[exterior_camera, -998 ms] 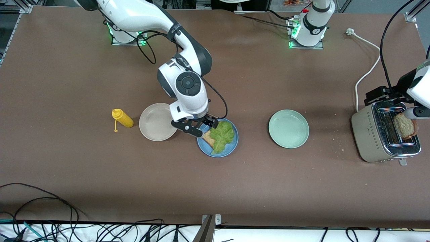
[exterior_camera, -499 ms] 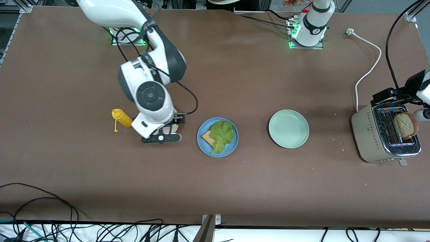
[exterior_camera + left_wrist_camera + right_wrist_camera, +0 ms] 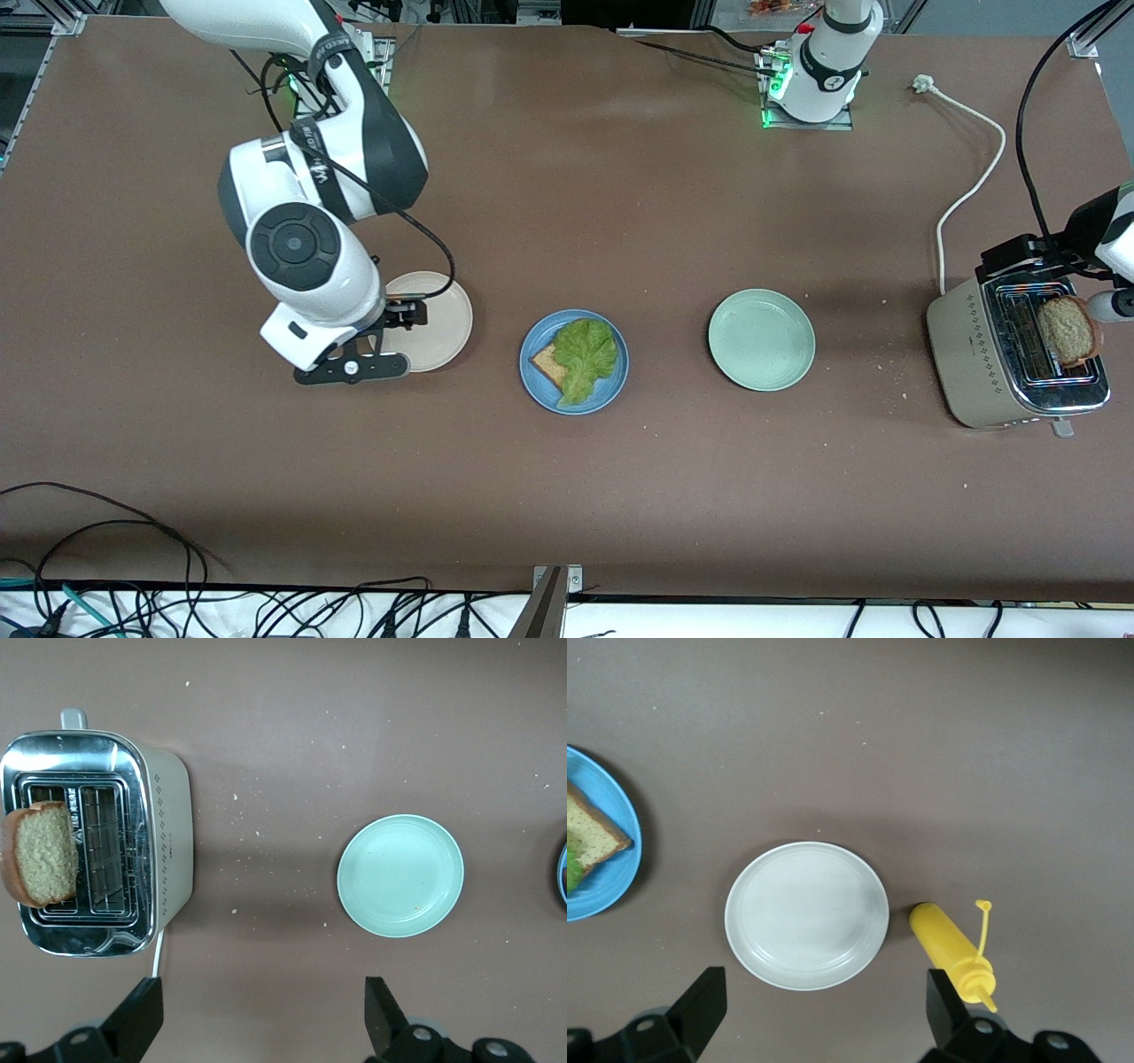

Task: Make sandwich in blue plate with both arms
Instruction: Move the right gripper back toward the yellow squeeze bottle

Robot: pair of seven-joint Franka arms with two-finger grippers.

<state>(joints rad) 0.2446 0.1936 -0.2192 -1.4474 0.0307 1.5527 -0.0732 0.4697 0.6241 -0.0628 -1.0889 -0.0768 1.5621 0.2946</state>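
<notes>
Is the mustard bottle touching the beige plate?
Apart. The right wrist view shows bare table between the mustard bottle and the beige plate; only the bottle's shadow reaches toward the rim.

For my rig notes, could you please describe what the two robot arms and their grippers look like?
Both arms are glossy white with dark grey joint sections. The right arm has a round dark grey cap on its wrist housing, lettering on a grey band, and loose black cables. Its right gripper is black with two fingers. The left arm's base glows green; its left gripper has black fingers too.
</notes>
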